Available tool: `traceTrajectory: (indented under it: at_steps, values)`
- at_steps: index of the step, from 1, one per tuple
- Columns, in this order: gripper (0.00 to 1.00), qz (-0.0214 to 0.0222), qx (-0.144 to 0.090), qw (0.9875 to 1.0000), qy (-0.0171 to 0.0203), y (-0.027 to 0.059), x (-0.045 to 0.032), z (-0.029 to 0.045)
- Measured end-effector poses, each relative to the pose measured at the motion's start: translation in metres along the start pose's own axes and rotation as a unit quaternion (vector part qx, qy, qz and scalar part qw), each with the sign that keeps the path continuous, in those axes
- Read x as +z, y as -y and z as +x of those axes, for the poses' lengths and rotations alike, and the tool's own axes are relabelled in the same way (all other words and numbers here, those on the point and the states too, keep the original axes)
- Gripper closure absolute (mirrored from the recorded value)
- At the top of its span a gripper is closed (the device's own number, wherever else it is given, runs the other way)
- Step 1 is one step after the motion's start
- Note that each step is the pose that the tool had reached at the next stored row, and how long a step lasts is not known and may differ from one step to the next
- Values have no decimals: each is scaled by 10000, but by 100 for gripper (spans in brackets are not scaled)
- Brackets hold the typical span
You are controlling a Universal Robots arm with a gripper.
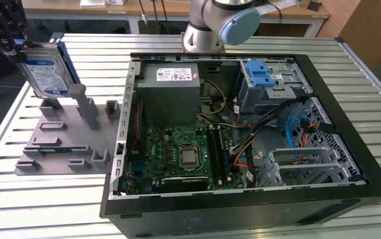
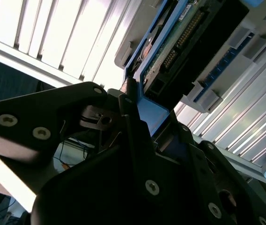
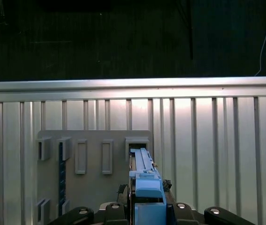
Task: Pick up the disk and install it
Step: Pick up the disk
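Note:
The disk point(image 1: 45, 73) is a silver drive with a white-and-blue label and blue rails. It hangs upright at the exterior view's far left, lifted above the grey fixture plate point(image 1: 57, 144). My gripper point(image 1: 18, 46) is shut on its upper end. In the first wrist view the disk point(image 3: 144, 180) appears edge-on, its blue rail running away from my gripper point(image 3: 144, 208) over the fixture plate point(image 3: 93, 187). In the second wrist view the disk's circuit-board side point(image 2: 180, 40) shows past the black fingers point(image 2: 128, 117), which clamp the blue rail.
An open computer case point(image 1: 243, 204) lies on the slatted metal table point(image 1: 38, 209) on the exterior view's right. Inside are a grey power-supply box point(image 1: 170, 87), a motherboard point(image 1: 177, 154) and a metal cage with a blue latch point(image 1: 262, 77). The arm's base point(image 1: 207, 30) stands behind the case.

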State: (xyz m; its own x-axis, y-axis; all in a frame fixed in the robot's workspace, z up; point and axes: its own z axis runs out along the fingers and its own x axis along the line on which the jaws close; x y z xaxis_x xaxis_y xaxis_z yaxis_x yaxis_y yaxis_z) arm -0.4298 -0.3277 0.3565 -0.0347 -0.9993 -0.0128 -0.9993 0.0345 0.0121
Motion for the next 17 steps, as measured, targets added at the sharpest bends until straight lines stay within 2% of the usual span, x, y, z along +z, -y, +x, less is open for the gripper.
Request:
traceTrajectory:
  at_steps: [17]
  values:
    - [64, 0, 0, 10000, 0, -2, -124, -2]
